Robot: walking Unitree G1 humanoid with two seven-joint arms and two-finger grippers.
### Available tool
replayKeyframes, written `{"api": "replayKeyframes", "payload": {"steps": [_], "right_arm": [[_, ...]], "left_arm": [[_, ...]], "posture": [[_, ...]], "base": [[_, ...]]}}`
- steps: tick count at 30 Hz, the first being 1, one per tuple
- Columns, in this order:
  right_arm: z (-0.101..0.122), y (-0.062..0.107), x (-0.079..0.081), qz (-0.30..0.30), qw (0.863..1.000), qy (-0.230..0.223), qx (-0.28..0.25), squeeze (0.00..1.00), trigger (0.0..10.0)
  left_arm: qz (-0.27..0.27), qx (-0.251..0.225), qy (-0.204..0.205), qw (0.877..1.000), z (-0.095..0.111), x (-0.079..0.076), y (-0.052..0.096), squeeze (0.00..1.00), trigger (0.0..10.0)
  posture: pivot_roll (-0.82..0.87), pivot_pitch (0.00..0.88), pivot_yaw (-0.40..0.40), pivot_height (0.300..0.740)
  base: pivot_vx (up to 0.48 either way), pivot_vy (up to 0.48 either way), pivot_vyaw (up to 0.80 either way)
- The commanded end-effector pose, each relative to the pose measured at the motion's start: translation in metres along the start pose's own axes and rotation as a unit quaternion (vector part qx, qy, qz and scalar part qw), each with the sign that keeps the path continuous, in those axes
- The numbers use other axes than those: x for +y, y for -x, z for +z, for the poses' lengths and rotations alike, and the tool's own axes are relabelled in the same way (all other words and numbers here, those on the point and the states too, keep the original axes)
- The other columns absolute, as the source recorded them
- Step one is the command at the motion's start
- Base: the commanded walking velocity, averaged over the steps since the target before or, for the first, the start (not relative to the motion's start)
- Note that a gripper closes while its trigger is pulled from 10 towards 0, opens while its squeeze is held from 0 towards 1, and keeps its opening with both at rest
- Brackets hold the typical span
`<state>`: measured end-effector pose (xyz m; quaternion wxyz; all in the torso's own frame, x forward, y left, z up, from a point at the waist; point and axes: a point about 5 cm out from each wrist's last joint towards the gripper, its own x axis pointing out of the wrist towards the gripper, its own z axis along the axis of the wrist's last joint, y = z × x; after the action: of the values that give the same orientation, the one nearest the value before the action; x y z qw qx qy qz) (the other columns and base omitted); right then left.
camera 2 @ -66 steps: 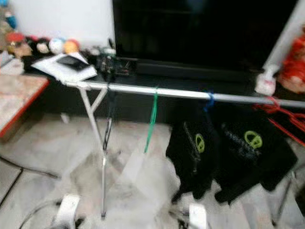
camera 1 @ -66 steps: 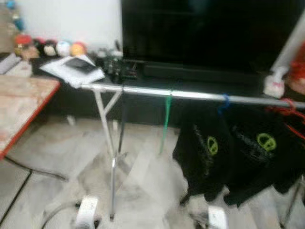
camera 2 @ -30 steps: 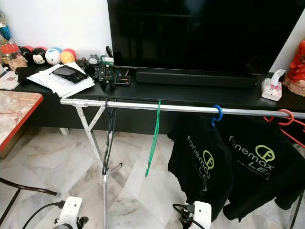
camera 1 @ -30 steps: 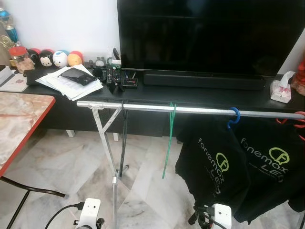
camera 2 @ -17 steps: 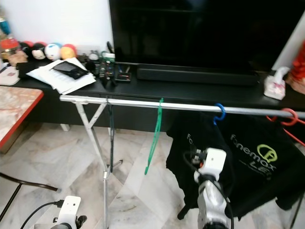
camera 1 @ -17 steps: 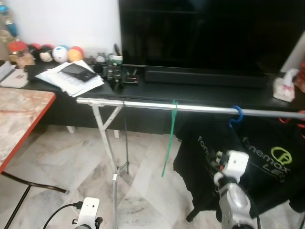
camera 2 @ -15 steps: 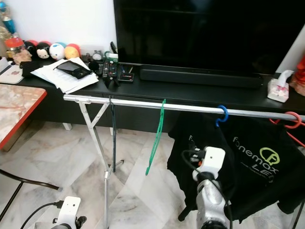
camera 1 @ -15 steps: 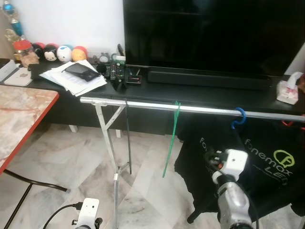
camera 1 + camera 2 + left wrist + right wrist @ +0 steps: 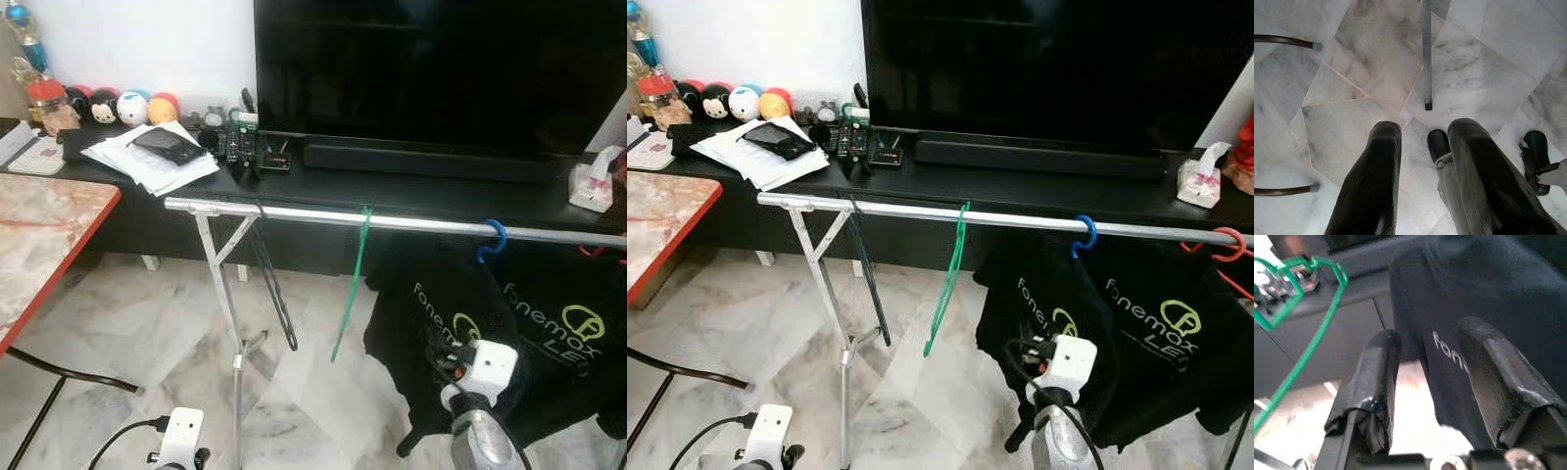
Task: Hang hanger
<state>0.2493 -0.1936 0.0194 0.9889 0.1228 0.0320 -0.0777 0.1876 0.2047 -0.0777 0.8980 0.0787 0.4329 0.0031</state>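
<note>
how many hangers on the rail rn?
5: black hanger by the rail's left end, green hanger mid-rail, blue hook carrying a black shirt, two red hooks at the right. More may hide beyond the frame edge.

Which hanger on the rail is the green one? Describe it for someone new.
Find the silver rail in front of the TV stand. The green hanger hangs near its middle, bare, between a black hanger by the rail's leg and a blue hook carrying a black T-shirt; it is the only green one.
</note>
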Motion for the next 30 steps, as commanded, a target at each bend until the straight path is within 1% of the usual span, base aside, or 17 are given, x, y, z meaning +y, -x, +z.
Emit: {"api": "replayKeyframes", "payload": {"steps": [1, 2, 5, 13, 19, 23, 30], "right_arm": [[0.013, -0.004, -0.004, -0.012, 1.000, -0.003, -0.024, 0.00, 10.0], [0.019, -0.007, -0.003, -0.004, 0.999, 0.014, -0.034, 0.00, 10.0], [0.022, -0.011, -0.001, 0.011, 0.999, 0.033, -0.036, 0.00, 10.0], [0.028, -0.019, 0.007, 0.017, 0.999, 0.030, -0.033, 0.00, 10.0], [0.034, -0.019, 0.008, 0.017, 0.999, 0.032, -0.029, 0.00, 10.0], [0.034, -0.020, 0.007, 0.016, 0.999, 0.034, -0.027, 0.00, 10.0], [0.035, -0.022, 0.012, 0.020, 0.999, 0.031, -0.018, 0.00, 10.0]], "left_arm": [[-0.005, 0.002, -0.009, 1.000, -0.002, -0.002, 0.001, 0.00, 10.0], [-0.006, 0.001, -0.009, 1.000, -0.002, -0.002, 0.000, 0.00, 10.0], [-0.006, 0.001, -0.008, 1.000, -0.002, -0.003, 0.000, 0.00, 10.0], [0.000, 0.000, -0.012, 1.000, -0.001, -0.002, 0.000, 0.00, 10.0], [0.000, 0.000, -0.013, 1.000, -0.001, -0.002, 0.000, 0.00, 10.0], [0.000, -0.001, -0.011, 1.000, 0.000, -0.003, 0.000, 0.00, 10.0], [0.003, -0.003, -0.009, 1.000, 0.000, -0.003, 0.000, 0.00, 10.0]], "posture": [[-0.08, 0.000, -0.066, 0.740], [-0.08, 0.000, -0.067, 0.740], [-0.08, 0.000, -0.073, 0.740], [-0.07, 0.000, -0.079, 0.740], [-0.08, 0.000, -0.075, 0.740], [-0.08, 0.000, -0.075, 0.740], [-0.08, 0.000, -0.080, 0.740]], "base": [[0.000, 0.000, 0.00], [0.000, 0.000, 0.00], [0.000, 0.000, 0.00], [0.000, 0.000, 0.00], [0.000, 0.000, 0.00], [0.000, 0.000, 0.00], [0.000, 0.000, 0.00]]}}
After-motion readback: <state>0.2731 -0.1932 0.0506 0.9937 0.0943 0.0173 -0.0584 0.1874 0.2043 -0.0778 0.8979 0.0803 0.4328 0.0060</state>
